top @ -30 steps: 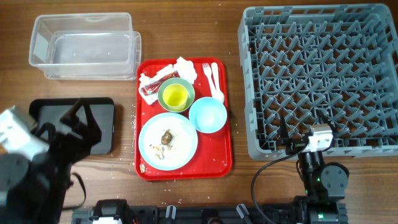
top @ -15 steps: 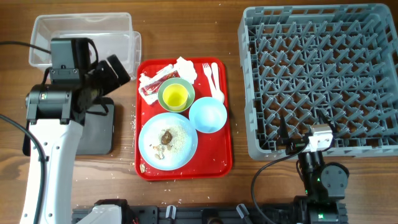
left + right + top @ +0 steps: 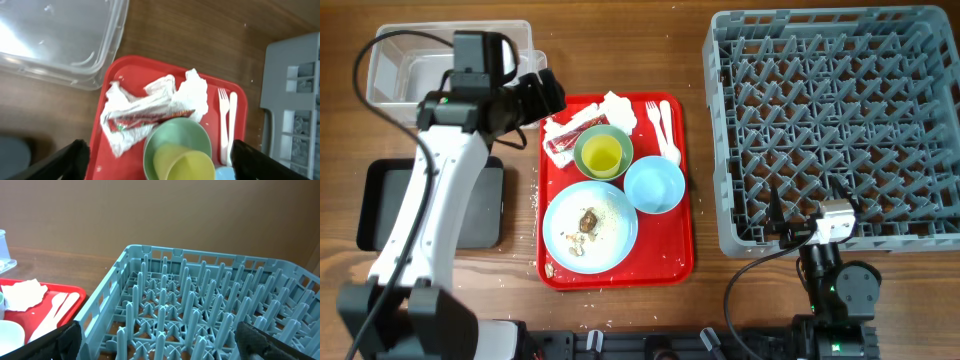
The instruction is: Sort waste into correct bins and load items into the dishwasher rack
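A red serving tray [image 3: 670, 250] holds crumpled white napkins [image 3: 618, 106] [image 3: 192, 92] and a red-and-white wrapper [image 3: 567, 137] [image 3: 145, 119] at its back left. A yellow-green cup [image 3: 603, 154] [image 3: 187, 165] stands in the pale green bowl [image 3: 620, 140] [image 3: 175, 132]. A light blue bowl [image 3: 654, 185], a light blue plate [image 3: 615, 240] with brown food scraps [image 3: 588, 218], and a white fork [image 3: 652, 118] [image 3: 222, 120] and spoon [image 3: 667, 125] [image 3: 232, 120] are there too. My left gripper [image 3: 538, 97] [image 3: 161, 154] is open above the red tray's back left corner. My right gripper [image 3: 810, 222] [image 3: 160, 335] is open at the front edge of the grey dishwasher rack [image 3: 835, 60] [image 3: 150, 255].
The clear tub [image 3: 450, 75] [image 3: 55, 40] stands at the back left, beside the left gripper. The black tray [image 3: 380, 195] lies at the front left, partly under the left arm. Crumbs lie on the table by the red tray's left edge [image 3: 534, 195].
The left arm has swung down from the front left corner to the red tray's back left corner. The right arm and all objects have not moved.
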You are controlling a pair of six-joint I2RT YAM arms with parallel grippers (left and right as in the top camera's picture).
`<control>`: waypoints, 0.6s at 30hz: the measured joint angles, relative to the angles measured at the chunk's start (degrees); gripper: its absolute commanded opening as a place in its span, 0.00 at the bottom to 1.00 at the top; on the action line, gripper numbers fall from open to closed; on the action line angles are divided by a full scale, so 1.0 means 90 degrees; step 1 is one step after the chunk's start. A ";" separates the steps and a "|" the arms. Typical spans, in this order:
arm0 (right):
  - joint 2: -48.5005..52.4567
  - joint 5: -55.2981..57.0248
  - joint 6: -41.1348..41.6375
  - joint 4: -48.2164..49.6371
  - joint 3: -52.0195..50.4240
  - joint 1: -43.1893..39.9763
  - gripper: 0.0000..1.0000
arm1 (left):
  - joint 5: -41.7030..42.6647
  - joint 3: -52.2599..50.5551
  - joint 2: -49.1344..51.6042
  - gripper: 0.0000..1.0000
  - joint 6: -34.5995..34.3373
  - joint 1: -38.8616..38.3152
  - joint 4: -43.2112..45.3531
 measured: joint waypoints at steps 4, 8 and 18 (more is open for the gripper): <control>0.0000 0.0000 0.0000 0.0000 0.0000 0.0000 1.00 | 0.0010 0.0000 0.0607 0.78 0.0070 -0.0046 0.0610; 0.0000 0.0000 0.0000 0.0000 0.0000 0.0000 1.00 | 0.0007 0.0000 0.1083 0.69 -0.0095 -0.0056 0.0704; 0.0000 0.0000 0.0000 0.0000 0.0000 0.0000 1.00 | 0.0010 0.0000 0.1749 0.66 0.0969 -0.0410 0.1064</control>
